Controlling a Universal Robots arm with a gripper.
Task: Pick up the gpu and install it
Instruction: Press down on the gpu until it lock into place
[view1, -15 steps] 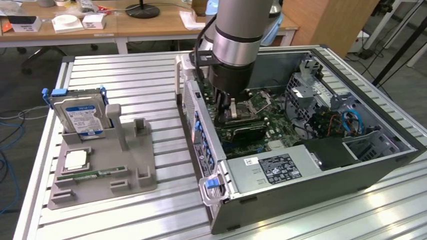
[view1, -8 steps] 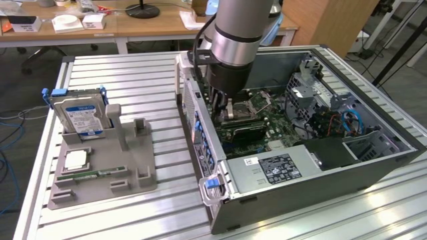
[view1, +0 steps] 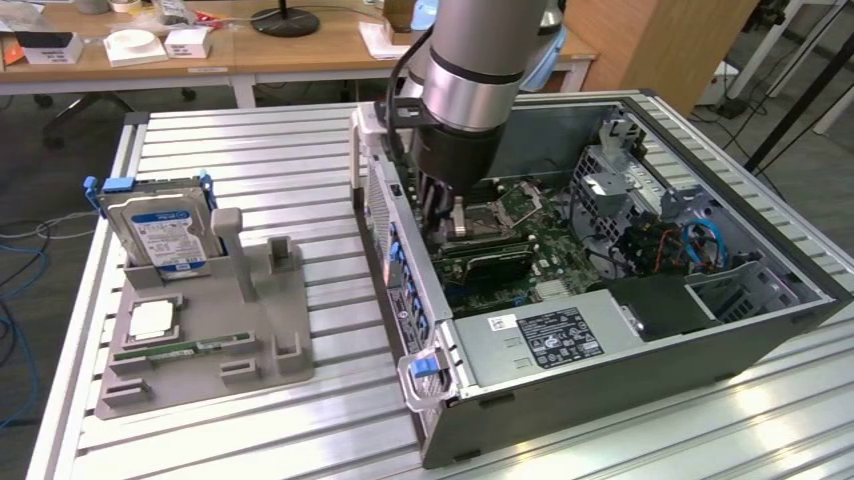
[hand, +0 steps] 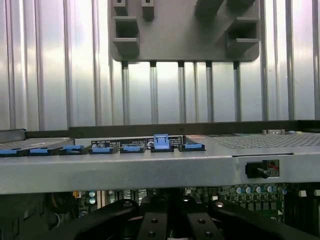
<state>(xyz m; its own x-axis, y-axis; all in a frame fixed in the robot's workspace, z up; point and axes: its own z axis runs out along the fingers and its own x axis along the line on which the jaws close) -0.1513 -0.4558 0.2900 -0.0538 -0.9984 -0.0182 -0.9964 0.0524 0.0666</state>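
Ribbed metal tabletop (view1: 267, 150) runs under everything we see, with wooden desks behind it. At the exterior view's left we find a grey holder tray (view1: 200, 340) carrying an upright hard drive (view1: 160, 230) with a blue-white label, a square chip (view1: 151, 318) and a narrow green memory stick (view1: 180, 350) lying flat. Moving right, the open computer case (view1: 601, 290) lies on its side, and the robot arm (view1: 481, 70) reaches down into it near the rear wall. A dark flat card, which we take for the gpu (view1: 487, 262), sits low on the motherboard just below the arm; its bracket end is hidden from us. The wrist view gives a closer look at a row of blue slot clips (hand: 132, 147) along the case's rear edge, and the gripper (hand: 170, 220) with its black fingers (hand: 152, 222) pressed together low in the case. We cannot make out whether anything is pinched between them.
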